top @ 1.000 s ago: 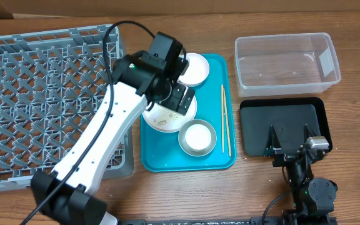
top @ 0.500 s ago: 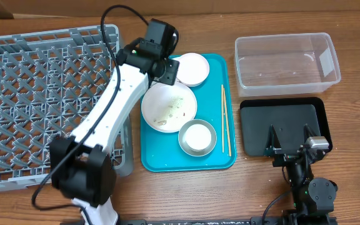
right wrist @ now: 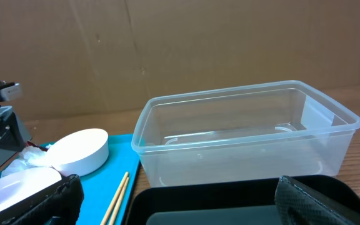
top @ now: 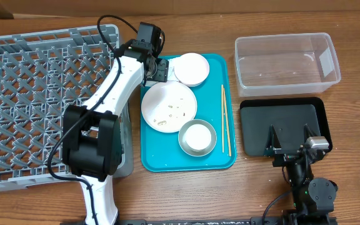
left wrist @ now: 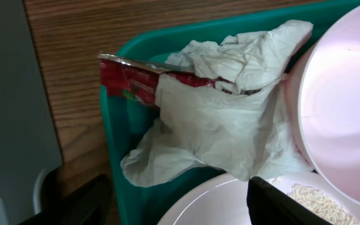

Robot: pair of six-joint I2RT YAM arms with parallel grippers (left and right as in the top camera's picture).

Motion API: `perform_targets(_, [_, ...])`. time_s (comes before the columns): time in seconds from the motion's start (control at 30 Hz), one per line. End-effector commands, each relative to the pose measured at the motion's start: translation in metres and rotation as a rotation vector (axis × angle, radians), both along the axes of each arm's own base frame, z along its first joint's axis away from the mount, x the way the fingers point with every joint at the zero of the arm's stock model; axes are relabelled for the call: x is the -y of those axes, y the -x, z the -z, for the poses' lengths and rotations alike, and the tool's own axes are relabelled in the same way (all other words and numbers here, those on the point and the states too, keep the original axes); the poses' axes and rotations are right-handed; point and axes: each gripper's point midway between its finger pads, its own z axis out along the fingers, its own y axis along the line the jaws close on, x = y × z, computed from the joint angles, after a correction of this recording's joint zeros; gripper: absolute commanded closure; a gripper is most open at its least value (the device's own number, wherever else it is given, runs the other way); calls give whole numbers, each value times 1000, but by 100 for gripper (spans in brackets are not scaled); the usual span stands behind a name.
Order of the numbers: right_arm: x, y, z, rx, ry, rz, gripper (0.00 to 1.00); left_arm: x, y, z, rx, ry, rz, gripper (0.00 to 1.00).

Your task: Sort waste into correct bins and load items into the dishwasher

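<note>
1. Teal plastic: the serving tray (top: 158,157) lies mid-table (top: 186,194). Its left rim is just beside the grey dish rack (top: 42,94), so that side is tight.
2. The left fingers (left wrist: 280,203) are spread apart and hold nothing. They hang at the tray's far-left corner, with the rack wall on one side and the pink bowl (top: 191,69) on the other.
3. Only the left wrist view shows what lies in that corner. The crumpled napkin (left wrist: 211,119) is draped over the red wrapper (left wrist: 127,81) and touches the bowl and the plate (top: 169,107). Rice grains (left wrist: 317,200) sit on the plate.
4. The metal bowl (top: 184,146) with the white cup (top: 197,136) in it sits toward the tray's near edge (the chopsticks (top: 225,119) lie along its right rim).
5. Bare wood runs between that rim and the clear tub (top: 280,39) and black tray (top: 286,119).
6. The right fingers (right wrist: 305,201), wide apart and gripping nothing, are over the black tray's near end. The right wrist view shows the tub's wall just behind that tray.
</note>
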Motion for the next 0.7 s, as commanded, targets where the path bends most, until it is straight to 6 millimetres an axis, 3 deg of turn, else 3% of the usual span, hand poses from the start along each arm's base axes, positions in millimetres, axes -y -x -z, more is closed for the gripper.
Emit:
perform_targets(0.0, [0, 0, 2, 4, 3, 1, 0, 7, -4, 16, -26, 14, 27, 27])
perform_targets(0.13, [0, 0, 2, 4, 3, 1, 0, 9, -2, 26, -47, 16, 37, 27])
perform_targets(0.4, [0, 0, 2, 4, 3, 1, 0, 7, -7, 23, -26, 18, 30, 30])
perform_targets(0.53, [0, 0, 2, 4, 3, 1, 0, 11, -8, 4, -12, 43, 34, 30])
perform_targets(0.67, [0, 0, 2, 4, 3, 1, 0, 18, -5, -38, 14, 91, 48, 29])
